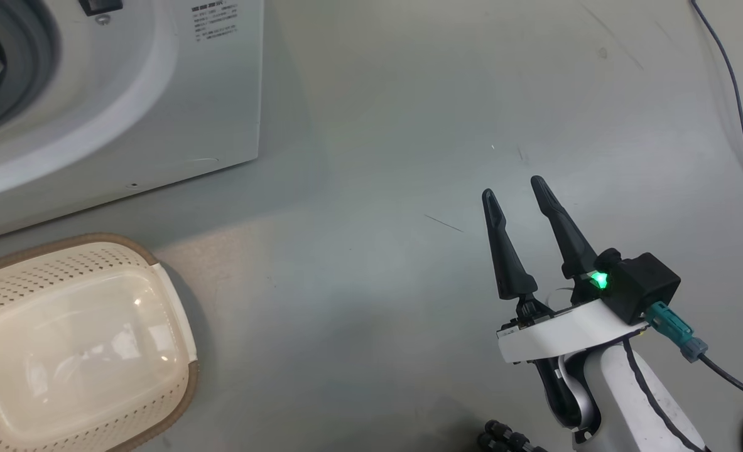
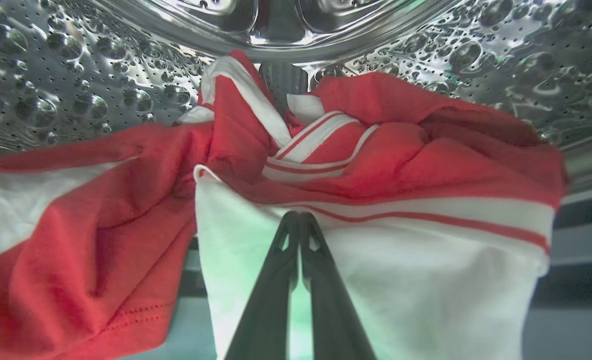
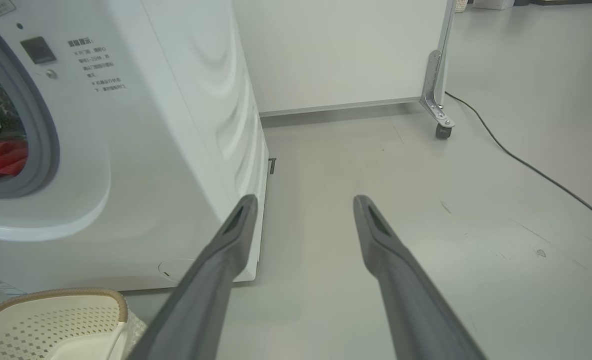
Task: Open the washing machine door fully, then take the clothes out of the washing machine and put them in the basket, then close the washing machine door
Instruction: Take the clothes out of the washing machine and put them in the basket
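Observation:
Inside the steel perforated drum (image 2: 75, 65) of the washing machine (image 1: 157, 94) lie the clothes (image 2: 386, 150), red fabric with white panels and white stripes. My left gripper (image 2: 300, 217) is shut on the clothes, its tips pinched together in a white panel just under a red stripe. From the right wrist view, a bit of red clothes (image 3: 0, 160) shows through the grey gasket of the washing machine (image 3: 175, 125). The cream basket (image 1: 63, 242) stands empty on the floor before the machine. My right gripper (image 1: 514, 188) hangs open over bare floor, holding nothing. The washing machine door is out of view.
A dark cable (image 1: 738, 107) runs along the floor at the far right. In the right wrist view a white wheeled partition (image 3: 346, 50) stands behind the machine, with its caster (image 3: 443, 131) and the cable (image 3: 526, 165) beside it. The basket (image 3: 75, 291) shows at lower left.

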